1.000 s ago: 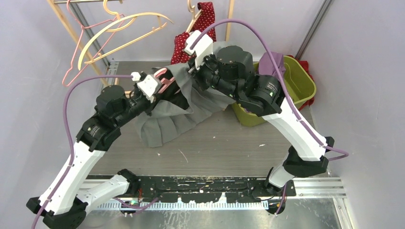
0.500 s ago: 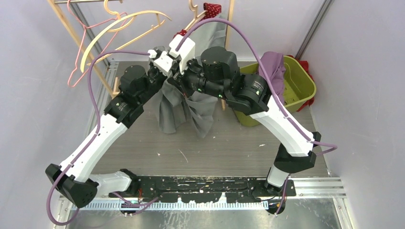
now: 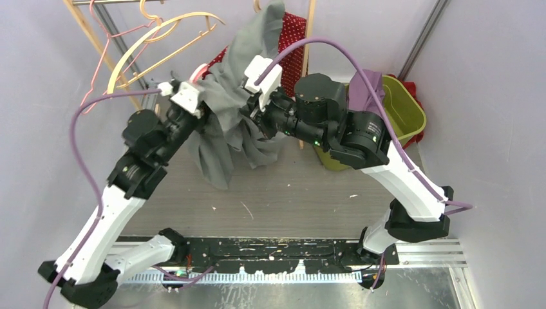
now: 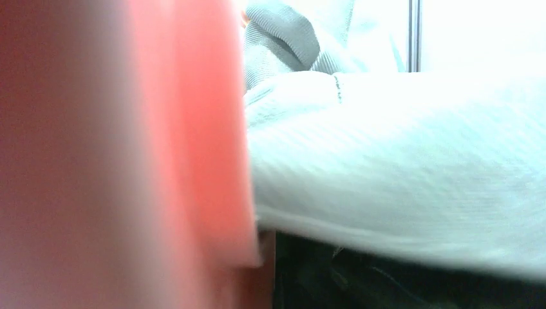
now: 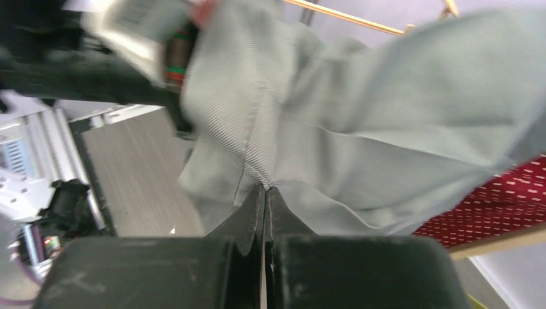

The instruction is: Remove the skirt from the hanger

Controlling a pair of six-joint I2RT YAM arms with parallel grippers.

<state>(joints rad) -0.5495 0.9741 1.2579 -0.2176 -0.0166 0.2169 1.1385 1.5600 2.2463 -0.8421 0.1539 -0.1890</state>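
Grey skirt (image 3: 225,122) up off the table (image 3: 302,193), over its far edge, left of centre. Hangs in bunched folds between the two grippers, one corner flipped up toward the rack (image 3: 311,19), lower hem dangling over the table top. Draped over the hanger (image 3: 199,68) on its left side. Hanger mostly buried in cloth, only a pink bit showing at the top. In the left wrist view, just a pink-red blur across the left half and pale fabric to the right.

At the skirt's left edge, left gripper (image 3: 199,84), clamped down on the hanger. Fingers themselves lost in cloth and blur. On the skirt's right side, right gripper (image 5: 265,193), jaws pressed together with a thin fold of skirt pinched at the tips, right on a seam. Both arms raised, wrists near each other, cloth slung between.

Behind, red dotted garment (image 3: 293,45) on the rack, just beside the skirt's raised corner. Yellow hanger (image 3: 161,35) and thin wire hanger (image 3: 103,67) on the rack above the far left corner. Green bin (image 3: 402,112) at the far right corner, purple cloth (image 3: 367,84) over its far left rim. A few white scraps (image 3: 247,210) on the bare table near centre.
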